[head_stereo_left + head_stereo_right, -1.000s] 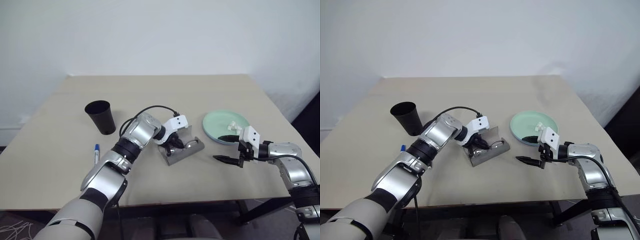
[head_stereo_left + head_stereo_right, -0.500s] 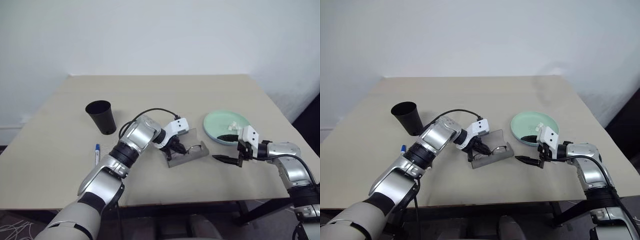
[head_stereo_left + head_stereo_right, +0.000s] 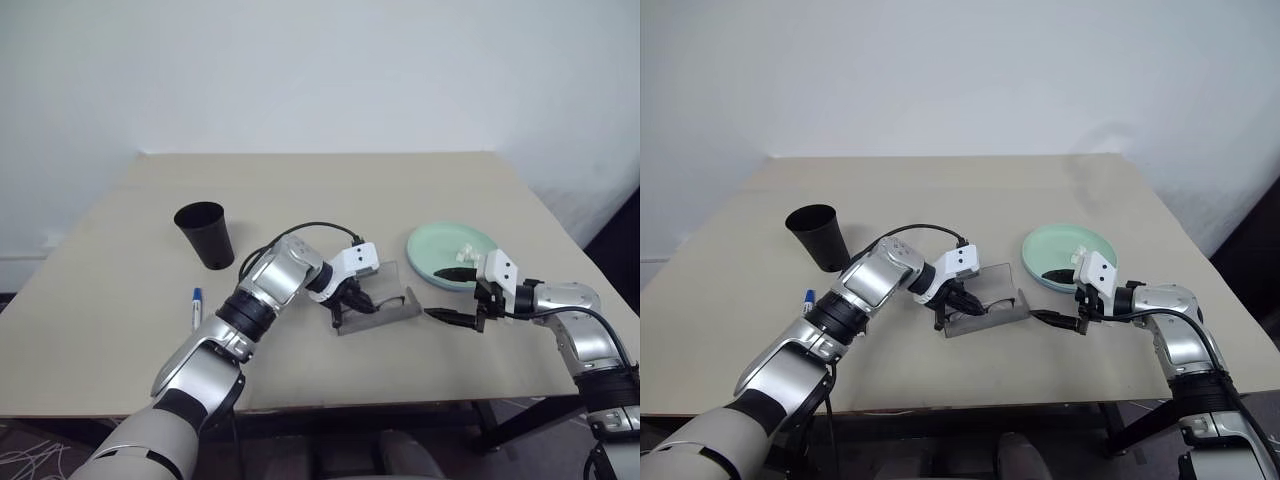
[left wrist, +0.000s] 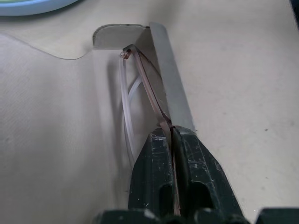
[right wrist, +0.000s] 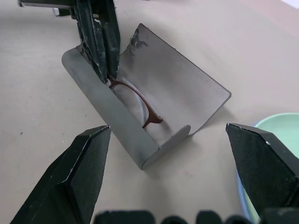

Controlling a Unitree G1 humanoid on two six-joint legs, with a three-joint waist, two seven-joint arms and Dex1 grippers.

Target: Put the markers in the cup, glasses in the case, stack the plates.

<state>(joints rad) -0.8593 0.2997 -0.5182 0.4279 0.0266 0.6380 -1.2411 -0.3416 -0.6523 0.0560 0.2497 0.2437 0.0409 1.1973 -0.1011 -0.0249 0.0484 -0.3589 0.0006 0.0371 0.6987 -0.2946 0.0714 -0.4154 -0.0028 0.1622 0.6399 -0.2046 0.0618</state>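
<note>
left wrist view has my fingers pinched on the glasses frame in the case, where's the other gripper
Observer: The right gripper hangs open just past the end of the case, by the green plate.
Operator: are the glasses down in it
Observer: From the right wrist, the glasses lie in the trough, lid open, left gripper shut on the frame.
Operator: marker done
Observer: No, the marker lies on the table, outside the upright cup.
</note>
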